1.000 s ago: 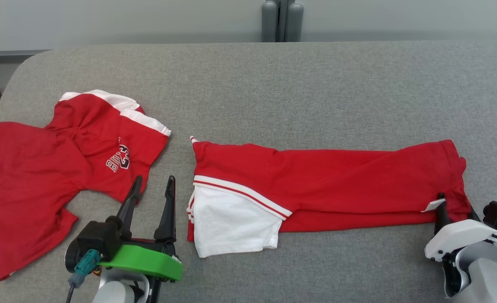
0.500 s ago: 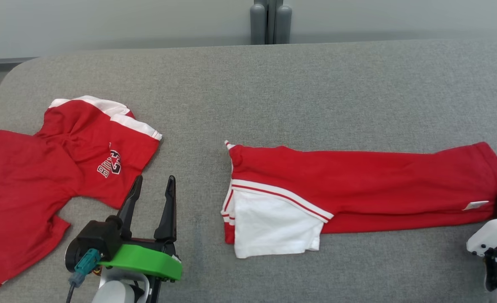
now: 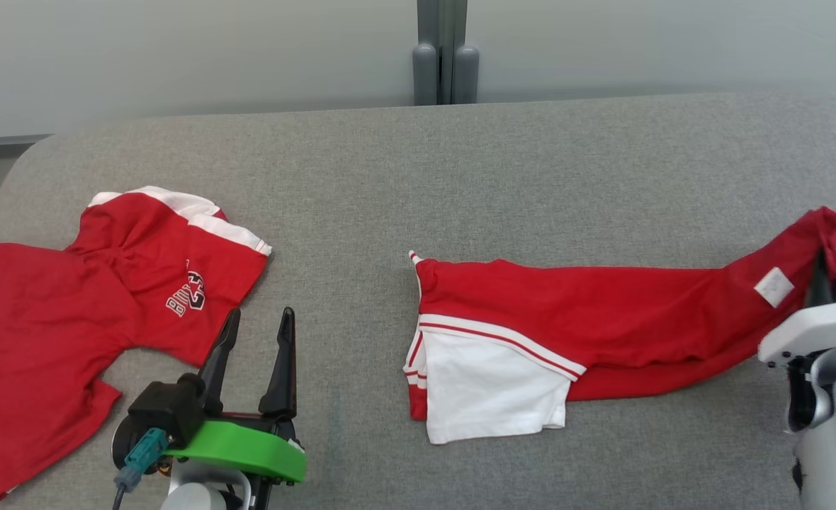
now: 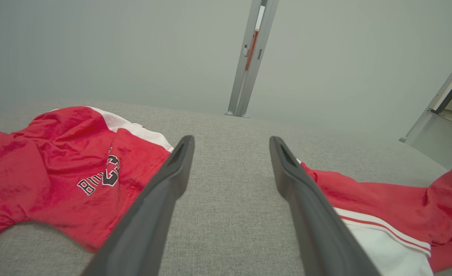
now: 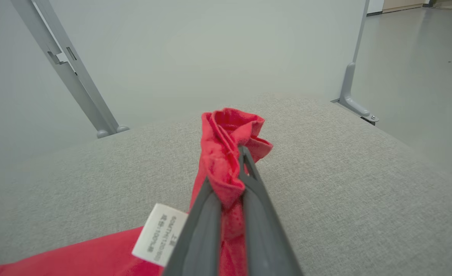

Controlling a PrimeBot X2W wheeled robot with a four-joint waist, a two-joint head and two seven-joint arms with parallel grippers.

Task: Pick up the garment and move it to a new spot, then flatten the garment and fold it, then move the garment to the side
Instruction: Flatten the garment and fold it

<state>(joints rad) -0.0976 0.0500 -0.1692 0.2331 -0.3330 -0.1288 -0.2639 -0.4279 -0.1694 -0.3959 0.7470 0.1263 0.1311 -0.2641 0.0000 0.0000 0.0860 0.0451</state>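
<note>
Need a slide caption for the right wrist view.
Right gripper clamps the red garment by its bunched end, white label beside, over grey table.

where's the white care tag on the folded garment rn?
Head view, far right: the care tag sits on the folded garment's raised end, just left of the right gripper, whose jaws are shut on that end.

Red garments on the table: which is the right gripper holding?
The long folded red garment with the white panel, its raised end pinched by the right gripper. The crumpled red garment with lettering lies untouched.
</note>
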